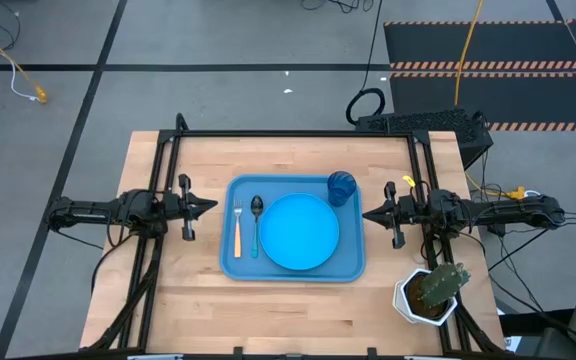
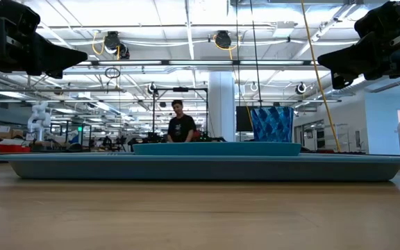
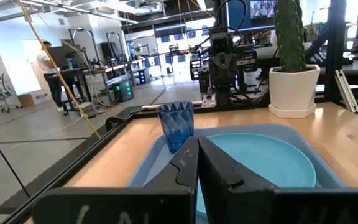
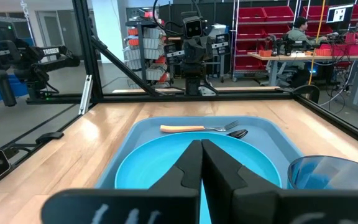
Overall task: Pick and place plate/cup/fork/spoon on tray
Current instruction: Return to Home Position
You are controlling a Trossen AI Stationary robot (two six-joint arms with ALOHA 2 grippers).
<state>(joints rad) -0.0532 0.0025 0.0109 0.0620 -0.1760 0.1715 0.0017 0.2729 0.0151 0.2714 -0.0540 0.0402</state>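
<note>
The fork (image 1: 237,229) and spoon (image 1: 256,222) lie parallel on the tray (image 1: 353,268) (bowl and tines toward its far rim), crosswise just ahead of the pressed-together left hand (image 1: 211,207); the right hand (image 1: 368,213) is likewise pressed together.

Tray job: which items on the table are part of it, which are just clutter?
Job:
tray
plate, on the tray
cup, in a tray corner
fork and spoon, beside the plate on the tray

Lying about:
potted cactus, on the table off the tray
</note>
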